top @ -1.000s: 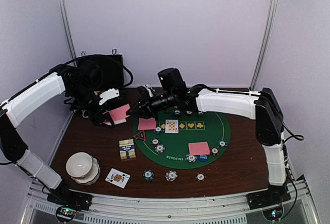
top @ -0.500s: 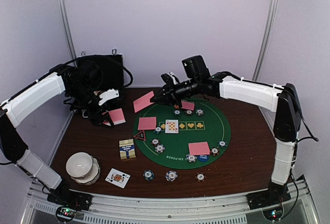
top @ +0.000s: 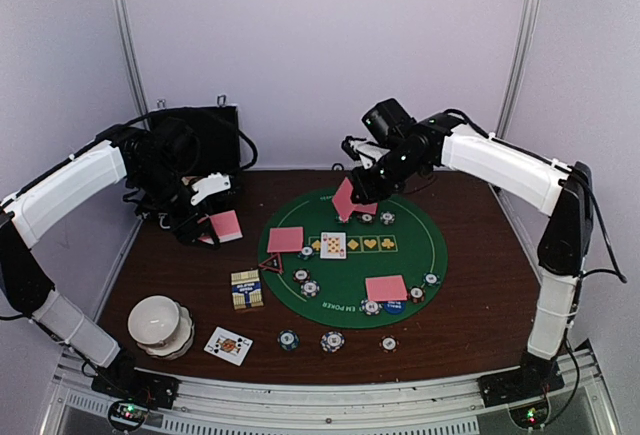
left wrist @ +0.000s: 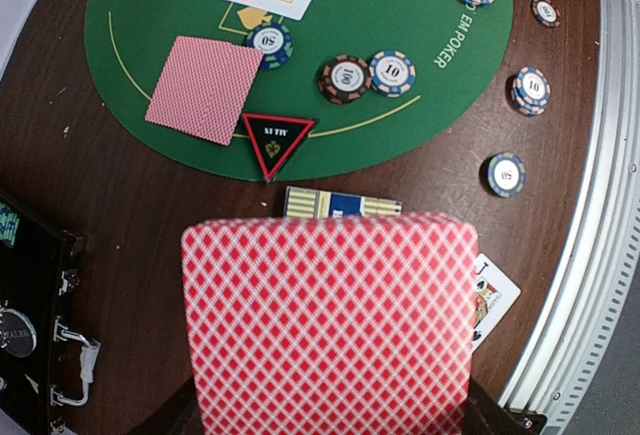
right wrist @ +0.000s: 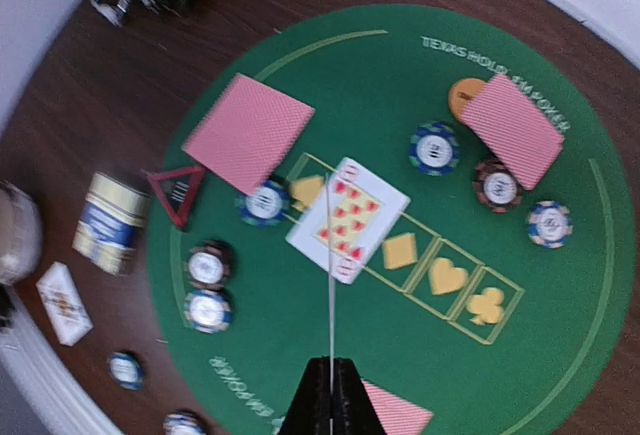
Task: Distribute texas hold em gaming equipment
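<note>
My left gripper (top: pixel 207 223) holds a stack of pink-backed cards (top: pixel 226 226) left of the green mat (top: pixel 345 277). In the left wrist view the stack (left wrist: pixel 330 325) hides the fingers. My right gripper (top: pixel 362 188) is shut on one pink-backed card (top: pixel 346 201), held above the far part of the mat. The right wrist view shows this card edge-on (right wrist: pixel 330 275). On the mat lie face-down cards (top: pixel 285 240) (top: pixel 385 288), a face-up eight of hearts (top: pixel 333 245), several chips (top: pixel 310 287), an orange button (right wrist: pixel 463 95) and a blue button (top: pixel 393 306). The triangle marker (top: pixel 270 265) lies at the left rim.
The black case (top: pixel 205 135) stands open at the back left. A white bowl stack (top: pixel 160 323) sits front left. A blue card box (top: pixel 247 289) and a face-up jack (top: pixel 228 345) lie left of the mat. Three chips (top: pixel 332 341) lie in front of it.
My right gripper has drawn away from the left gripper's stack with one card and moved right and back over the far part of the mat. The left arm has not moved.
</note>
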Robot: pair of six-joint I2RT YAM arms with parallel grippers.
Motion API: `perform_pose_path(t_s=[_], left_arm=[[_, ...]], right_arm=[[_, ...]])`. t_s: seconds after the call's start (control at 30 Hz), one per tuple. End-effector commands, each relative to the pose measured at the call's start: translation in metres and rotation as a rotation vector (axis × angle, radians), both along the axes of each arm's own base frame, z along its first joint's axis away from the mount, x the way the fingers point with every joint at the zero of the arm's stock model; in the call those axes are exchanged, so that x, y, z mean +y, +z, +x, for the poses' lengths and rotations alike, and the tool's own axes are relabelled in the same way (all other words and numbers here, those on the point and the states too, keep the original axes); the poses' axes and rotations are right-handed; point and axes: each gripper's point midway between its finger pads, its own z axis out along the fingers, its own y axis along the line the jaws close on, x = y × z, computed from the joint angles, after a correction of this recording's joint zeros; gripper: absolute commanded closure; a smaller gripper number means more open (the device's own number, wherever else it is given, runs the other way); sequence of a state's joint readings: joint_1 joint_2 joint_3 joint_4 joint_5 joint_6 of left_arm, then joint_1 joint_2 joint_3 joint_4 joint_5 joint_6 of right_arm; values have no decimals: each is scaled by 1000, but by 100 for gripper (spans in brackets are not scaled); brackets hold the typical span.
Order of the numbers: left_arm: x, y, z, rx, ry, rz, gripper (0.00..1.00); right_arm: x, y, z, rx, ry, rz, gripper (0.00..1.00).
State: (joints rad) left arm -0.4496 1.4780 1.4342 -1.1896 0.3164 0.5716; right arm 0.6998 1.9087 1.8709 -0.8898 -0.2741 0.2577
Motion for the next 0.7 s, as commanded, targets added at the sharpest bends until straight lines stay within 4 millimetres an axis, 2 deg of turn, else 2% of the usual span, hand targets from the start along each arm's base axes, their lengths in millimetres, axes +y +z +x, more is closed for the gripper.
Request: perform_pose_path(t_s=[0.0,0.07,0.13,0.4,0.67], left_arm=[[-2,4,1,-15,-6,-14,100],[-1,5,1,-16,-6,-14,100],[-1,5,1,-16,-6,-14,100],[-1,8,-2,-14,-7,-21,100],[-2,7,-1,-9,-7,-21,100]], right_arm=[[-39,-46,12,-356,182,-626,100],[-25,-54,13,-479,262,-726,100],[-20,-69,12,-544,337,-832,100],[-11,-131,12,-630,505,-1073,100],[-2,-152,10,-762,536,-1150,100]])
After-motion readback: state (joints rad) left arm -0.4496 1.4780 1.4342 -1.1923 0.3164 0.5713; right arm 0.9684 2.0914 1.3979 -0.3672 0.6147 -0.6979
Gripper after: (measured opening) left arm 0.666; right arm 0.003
